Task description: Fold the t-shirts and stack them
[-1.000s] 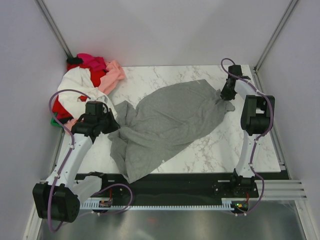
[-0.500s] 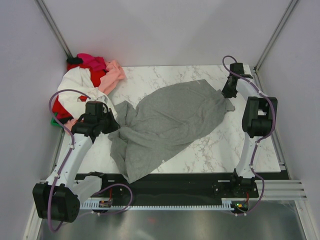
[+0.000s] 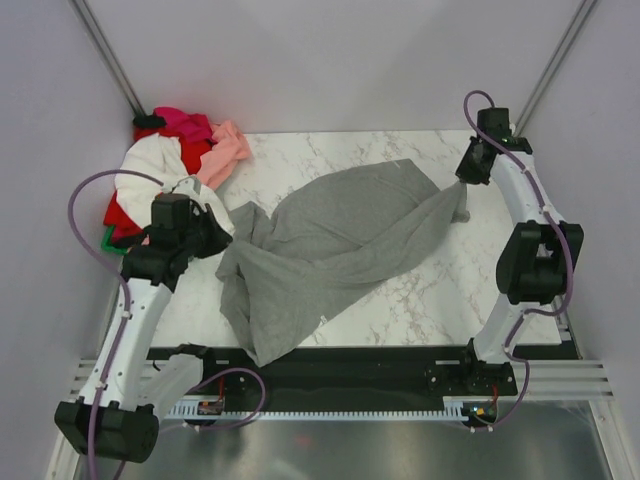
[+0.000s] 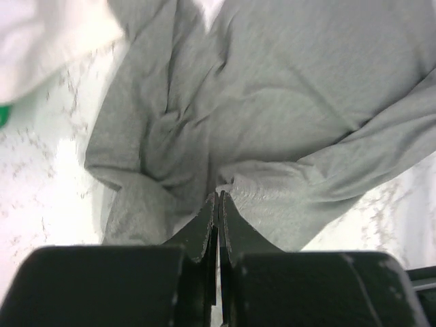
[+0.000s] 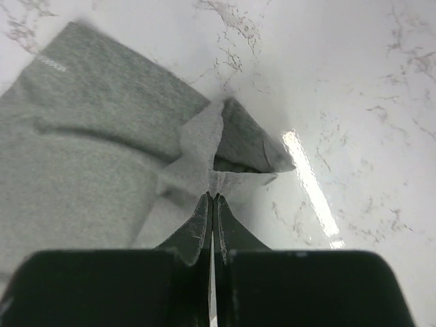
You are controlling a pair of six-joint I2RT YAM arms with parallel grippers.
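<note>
A plain grey t-shirt (image 3: pixel 340 250) lies crumpled across the middle of the marble table (image 3: pixel 470 290), stretched between both arms. My left gripper (image 3: pixel 215 228) is shut on a bunched fold at the shirt's left edge (image 4: pixel 272 197); the fingertips (image 4: pixel 219 194) pinch the cloth. My right gripper (image 3: pixel 466 178) is shut on the shirt's far right corner (image 5: pixel 238 153), which hangs from the closed tips (image 5: pixel 212 195) above the table. The other t-shirts lie heaped at the back left: a white one (image 3: pixel 155 170), a red one (image 3: pixel 120 210), a magenta one (image 3: pixel 185 122), a pink one (image 3: pixel 228 148) and a green edge (image 3: pixel 105 240).
Grey walls with metal posts (image 3: pixel 110 60) close in the table on three sides. A black strip (image 3: pixel 350 362) and the arm bases run along the near edge. Part of the grey shirt hangs over that strip at the front left.
The right gripper closed on the grey shirt's right corner and rose toward the back right, pulling the cloth taut. The left arm rose slightly, still holding its fold.
</note>
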